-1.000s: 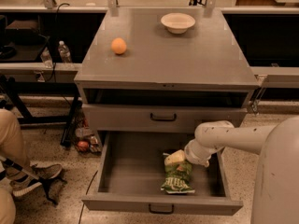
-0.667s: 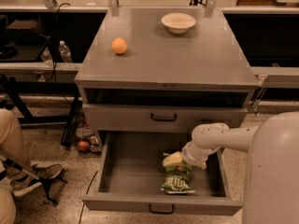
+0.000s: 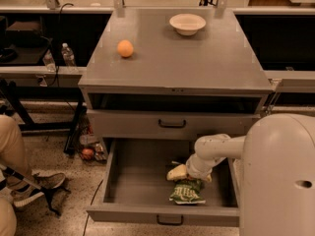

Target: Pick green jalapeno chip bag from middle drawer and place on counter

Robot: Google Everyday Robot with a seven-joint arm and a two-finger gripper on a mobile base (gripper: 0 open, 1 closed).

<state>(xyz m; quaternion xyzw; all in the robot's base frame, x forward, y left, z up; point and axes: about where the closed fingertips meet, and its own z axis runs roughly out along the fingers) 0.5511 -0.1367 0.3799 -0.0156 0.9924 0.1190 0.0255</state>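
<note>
The green jalapeno chip bag (image 3: 187, 192) lies on the floor of the open middle drawer (image 3: 140, 176), toward its front right. My gripper (image 3: 179, 173) is down inside the drawer, at the bag's upper edge, on my white arm (image 3: 212, 150) that reaches in from the right. I cannot see whether it touches the bag. The counter (image 3: 177, 63) is the flat grey top of the cabinet above.
An orange fruit (image 3: 125, 48) and a white bowl (image 3: 187, 23) sit on the counter. A shut slimmer drawer front (image 3: 172, 124) is above the open drawer. My white body (image 3: 280, 181) fills the right. A person's leg and shoe (image 3: 42, 182) are at left.
My gripper has moved a little left and down inside the drawer, closer over the bag. The bag has not visibly moved.
</note>
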